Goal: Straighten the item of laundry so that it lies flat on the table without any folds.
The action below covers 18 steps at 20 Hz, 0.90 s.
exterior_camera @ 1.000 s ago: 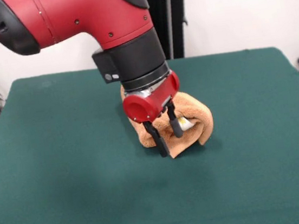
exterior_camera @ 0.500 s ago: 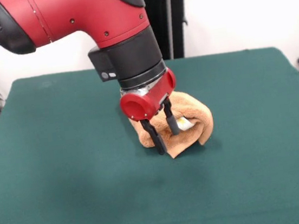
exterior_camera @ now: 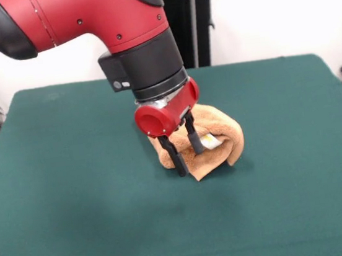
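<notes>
Nearest the camera, bare green table (exterior_camera: 78,239) runs edge to edge, nothing on it in the foreground.

Mid-table, slightly right of centre: the towel (exterior_camera: 225,135), orange-tan terry, bunched into a rolled heap rather than lying flat. One fold curls over on the right side into a rounded hump; a flap points down toward the camera at the heap's near corner. A small white tag (exterior_camera: 210,140) with yellow print shows in the hollow of the roll.

Gripper (exterior_camera: 188,157) is above the towel's left part. Two black fingers (exterior_camera: 176,157) stand apart, a modest gap between them, jaws open. The nearer finger reaches down in front of the towel's near-left edge, tip well above the table; the farther finger hovers above the towel beside the tag. Towel fabric shows in the gap between them. Neither tip presses into the fabric. Nothing is lifted; the towel rests on the table.

Behind and above: red wrist cap, black collar, then the red arm (exterior_camera: 70,18) sweeping up to the upper left. Far edge of the table beyond, a black stand (exterior_camera: 199,24) against a white wall.
</notes>
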Each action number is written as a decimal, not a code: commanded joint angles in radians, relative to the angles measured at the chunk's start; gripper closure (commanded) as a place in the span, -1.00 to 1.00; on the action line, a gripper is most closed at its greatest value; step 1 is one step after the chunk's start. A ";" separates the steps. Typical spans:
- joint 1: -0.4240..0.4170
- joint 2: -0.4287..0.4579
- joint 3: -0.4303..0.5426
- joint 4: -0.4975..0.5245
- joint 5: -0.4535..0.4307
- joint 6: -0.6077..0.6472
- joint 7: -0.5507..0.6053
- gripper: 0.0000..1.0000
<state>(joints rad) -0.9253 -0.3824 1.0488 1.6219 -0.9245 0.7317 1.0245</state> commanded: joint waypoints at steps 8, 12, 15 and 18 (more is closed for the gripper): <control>0.039 0.055 -0.077 0.001 -0.006 0.093 -0.268 -1.00; 0.045 0.056 -0.091 -0.003 -0.013 0.097 -0.257 -1.00; 0.041 0.055 -0.090 0.000 -0.013 0.096 -0.261 -1.00; 0.042 0.055 -0.097 0.005 -0.022 0.090 -0.255 -1.00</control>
<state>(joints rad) -0.9229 -0.3635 1.0425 1.6218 -0.9244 0.7317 1.0245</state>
